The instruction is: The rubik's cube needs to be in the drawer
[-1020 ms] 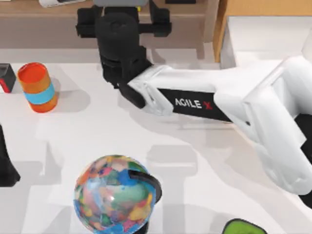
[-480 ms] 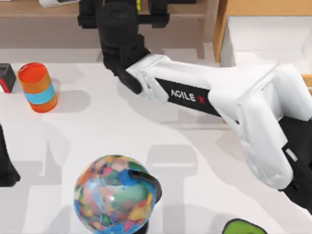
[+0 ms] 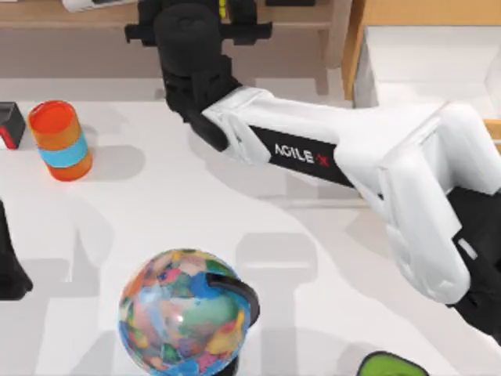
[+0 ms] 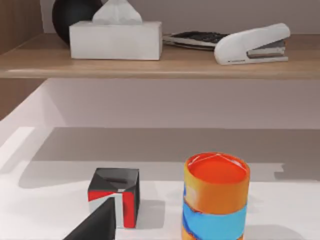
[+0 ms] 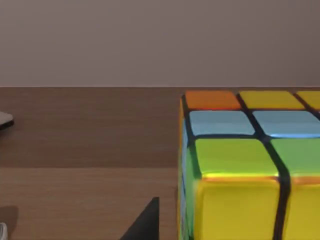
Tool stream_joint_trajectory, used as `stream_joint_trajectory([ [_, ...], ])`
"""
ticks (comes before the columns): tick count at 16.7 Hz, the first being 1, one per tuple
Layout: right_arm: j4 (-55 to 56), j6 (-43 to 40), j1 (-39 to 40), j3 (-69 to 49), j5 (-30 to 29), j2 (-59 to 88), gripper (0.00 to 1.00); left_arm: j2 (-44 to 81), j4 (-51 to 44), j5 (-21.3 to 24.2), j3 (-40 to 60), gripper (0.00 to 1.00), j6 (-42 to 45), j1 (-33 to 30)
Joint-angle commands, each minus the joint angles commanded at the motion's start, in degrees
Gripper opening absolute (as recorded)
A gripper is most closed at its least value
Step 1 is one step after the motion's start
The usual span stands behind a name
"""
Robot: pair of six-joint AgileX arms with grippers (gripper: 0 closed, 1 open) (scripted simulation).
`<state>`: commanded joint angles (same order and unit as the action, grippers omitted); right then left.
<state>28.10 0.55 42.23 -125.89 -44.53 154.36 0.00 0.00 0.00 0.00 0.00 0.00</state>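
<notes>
1. Nearest, at the table's front edge, a multicoloured globe (image 3: 184, 311) stands, with a green object (image 3: 391, 366) cut off at the front right corner.
2. The left gripper (image 3: 9, 266) sits parked at the table's left edge; whether it is open cannot be told.
3. Near the left edge stand an orange-and-blue cylinder (image 3: 60, 139) and a red-and-black box (image 4: 115, 196).
4. The right gripper (image 3: 205, 27) reaches to the wooden shelf (image 3: 47, 16) at the far edge. The rubik's cube (image 5: 250, 165) sits there, close before its wrist camera; grip state cannot be told.
5. The drawer (image 3: 423, 63) stands open at the far right corner, white interior bare where visible. Judged early: cube not yet delivered.
</notes>
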Motion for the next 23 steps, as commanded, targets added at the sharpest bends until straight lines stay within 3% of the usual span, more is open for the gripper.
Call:
stream_joint_trajectory([
  [7,0.0,0.0,0.0,0.0,0.0,0.0,0.02,0.0,0.0,0.0,0.0,1.00,0.0,0.0],
  [17,0.1,0.1,0.3,-0.1,0.1,-0.2,0.00,0.0,0.0,0.0,0.0,1.00,0.0,0.0],
  [23,7.9,-0.9,-0.6,-3.4,5.3,-5.3,0.00,0.0,0.0,0.0,0.0,1.00,0.0,0.0],
])
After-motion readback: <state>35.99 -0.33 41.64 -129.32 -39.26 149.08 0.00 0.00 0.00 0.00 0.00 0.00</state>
